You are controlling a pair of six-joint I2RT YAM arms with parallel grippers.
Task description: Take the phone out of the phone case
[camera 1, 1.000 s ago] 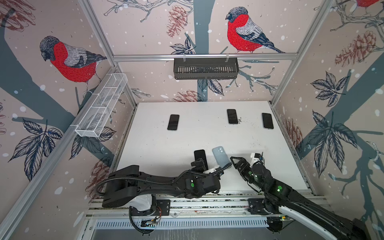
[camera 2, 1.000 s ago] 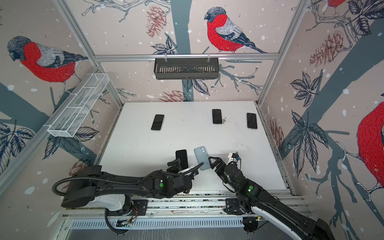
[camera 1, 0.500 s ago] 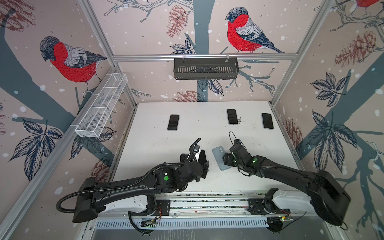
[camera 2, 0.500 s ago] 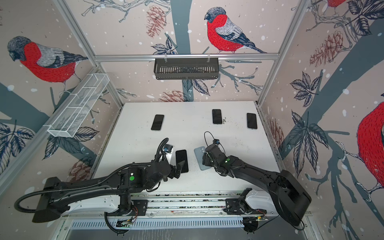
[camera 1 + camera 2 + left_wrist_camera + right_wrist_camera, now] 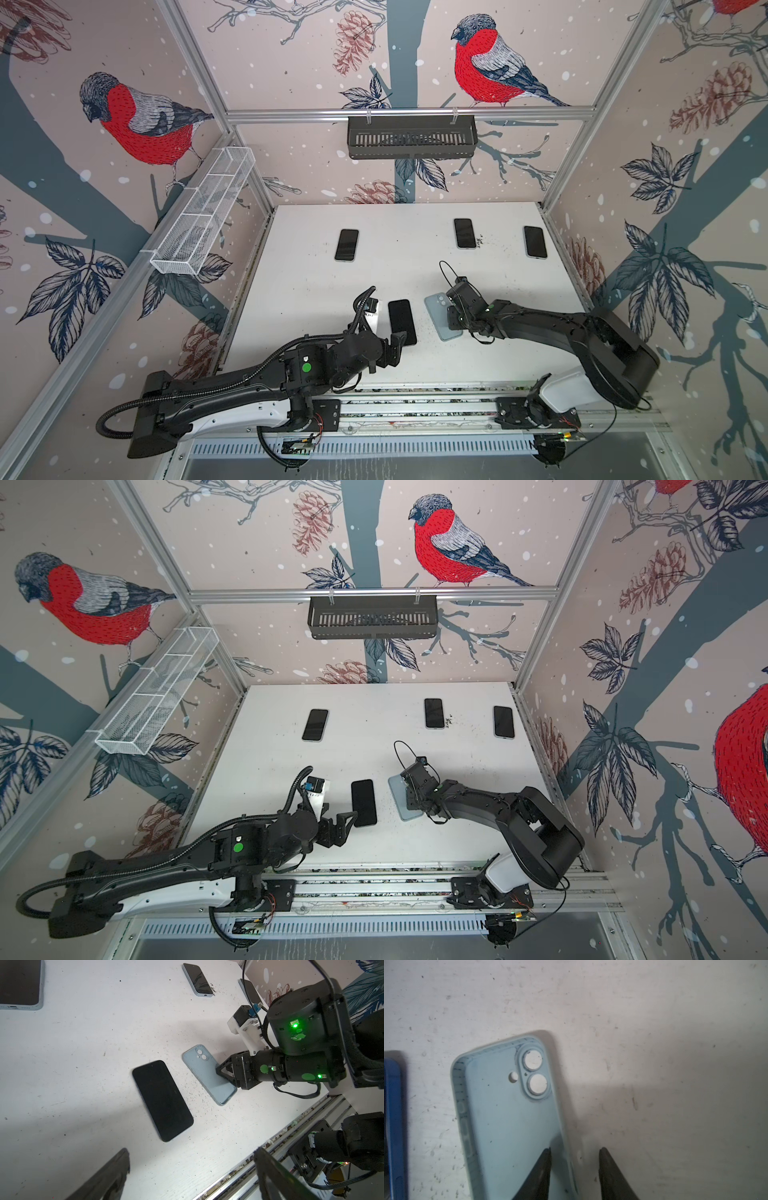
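A second ago the phone case [image 5: 436, 316] already lay on the table between both grippers. It still lies flat, hollow side up, on the table [image 5: 316, 291] at 3 o'clock of the phone [image 5: 402, 322]. The right gripper [image 5: 575, 1149] has swung round to the case's 3 o'clock edge and its jaws have narrowed, one finger inside the shell and one outside. The left gripper [image 5: 349, 820], over the phone half a second ago, has backed off to the phone's 7 o'clock corner, leaving the screen uncovered.
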